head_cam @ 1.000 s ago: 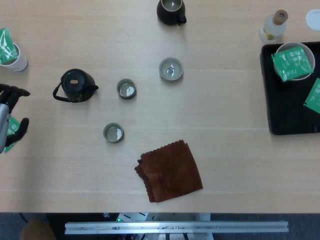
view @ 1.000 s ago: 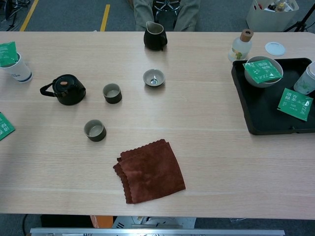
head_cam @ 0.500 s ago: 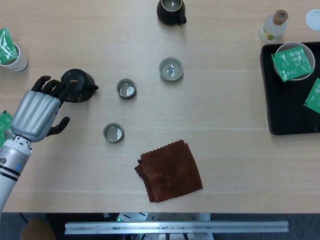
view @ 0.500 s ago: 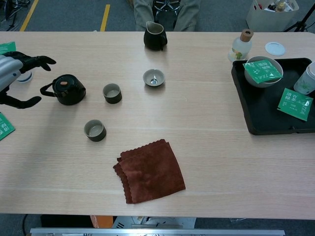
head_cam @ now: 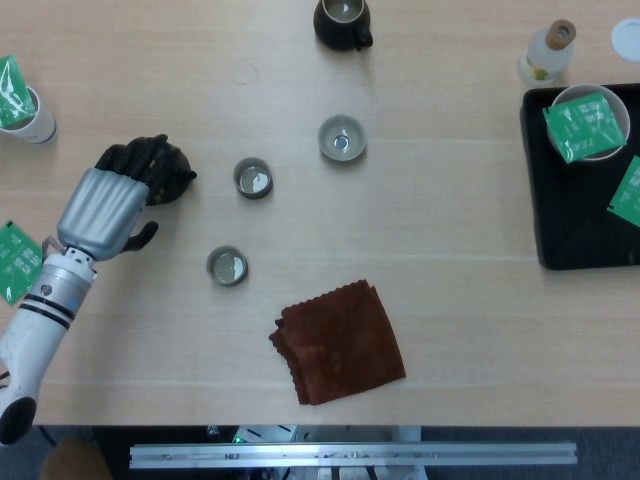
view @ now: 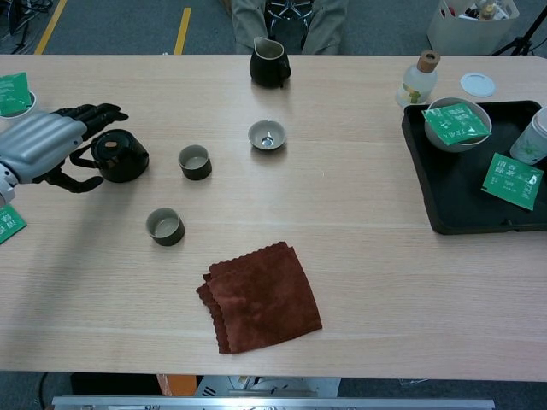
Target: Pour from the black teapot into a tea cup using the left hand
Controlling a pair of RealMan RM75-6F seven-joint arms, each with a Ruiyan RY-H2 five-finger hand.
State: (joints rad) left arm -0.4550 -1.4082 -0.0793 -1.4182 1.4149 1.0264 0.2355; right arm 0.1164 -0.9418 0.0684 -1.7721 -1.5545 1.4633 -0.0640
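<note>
**Left hand at the teapot handle, grasp not yet sure**

Head view: the left hand [head_cam: 105,208] lies over the black teapot [head_cam: 170,170], which stands at about 9 o'clock on the table [head_cam: 450,330]. The fingers [head_cam: 135,158] reach across the handle side and hide the handle itself, while the thumb sticks out below, apart from them. I cannot tell whether the hand already grips anything. The nearest tea cup [head_cam: 252,178] stands just at 3 o'clock of the teapot, a second tea cup [head_cam: 227,266] at about 5 o'clock of it, and a wider cup [head_cam: 342,138] further toward 2 o'clock. The right hand does not show.

Chest view: the fingers are spread above the pot and the thumb curls below the handle [view: 79,155], so the hand looks open around it, not closed.

The risks, in my judgement: if the hand closes beside the handle and not around it, the pot may be pushed toward the near cup and knock it. A weak hold could let the pot turn in the hand when lifted, and the lid [view: 110,144] may fall during tilting. The brown cloth [view: 259,296] lies well apart, at 5 o'clock.
</note>
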